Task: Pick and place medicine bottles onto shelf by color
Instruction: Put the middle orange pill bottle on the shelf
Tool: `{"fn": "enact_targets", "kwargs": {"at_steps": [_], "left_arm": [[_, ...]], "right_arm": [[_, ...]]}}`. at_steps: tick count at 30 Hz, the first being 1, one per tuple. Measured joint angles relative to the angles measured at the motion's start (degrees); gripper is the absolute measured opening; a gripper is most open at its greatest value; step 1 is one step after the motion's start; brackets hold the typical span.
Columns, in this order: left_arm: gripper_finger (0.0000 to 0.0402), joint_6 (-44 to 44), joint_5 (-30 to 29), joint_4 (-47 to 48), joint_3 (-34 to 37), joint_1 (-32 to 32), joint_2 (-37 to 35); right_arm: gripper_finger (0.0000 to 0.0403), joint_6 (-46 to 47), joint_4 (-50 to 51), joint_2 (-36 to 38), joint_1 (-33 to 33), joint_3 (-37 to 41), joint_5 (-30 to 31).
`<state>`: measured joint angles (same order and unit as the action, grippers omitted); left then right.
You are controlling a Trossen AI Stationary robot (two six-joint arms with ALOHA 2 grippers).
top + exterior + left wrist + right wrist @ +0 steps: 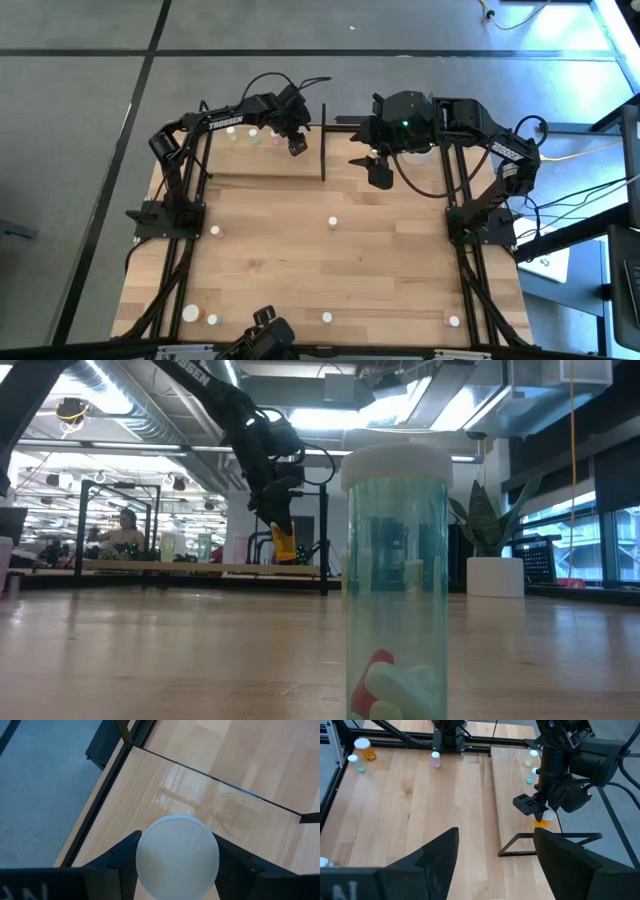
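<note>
Left end effector (540, 812) holds orange bottle (543, 821) above shelf (512, 790) bearing three; right end effector (380, 170) wide; seven bottles remain on bench (300, 260).

"TROSSEN" on left arm (225, 122)

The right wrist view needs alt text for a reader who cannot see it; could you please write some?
The left gripper holds an orange medicine bottle just above the shelf, near its black end frame. Three more bottles stand farther along the shelf, and others dot the wooden table. The right gripper's own dark fingers frame the foreground, open and empty.
</note>
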<state>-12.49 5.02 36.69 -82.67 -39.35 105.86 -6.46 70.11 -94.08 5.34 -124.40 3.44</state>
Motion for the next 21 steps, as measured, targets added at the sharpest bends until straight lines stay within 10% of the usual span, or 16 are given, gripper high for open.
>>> {"fn": "enact_targets", "kwargs": {"at_steps": [21], "left_arm": [[0.0190, 0.17, 0.15, 1.00, 0.00, 0.00, -0.05]], "right_arm": [[0.0259, 0.00, 0.00, 0.02, 0.00, 0.00, 0.00]]}}
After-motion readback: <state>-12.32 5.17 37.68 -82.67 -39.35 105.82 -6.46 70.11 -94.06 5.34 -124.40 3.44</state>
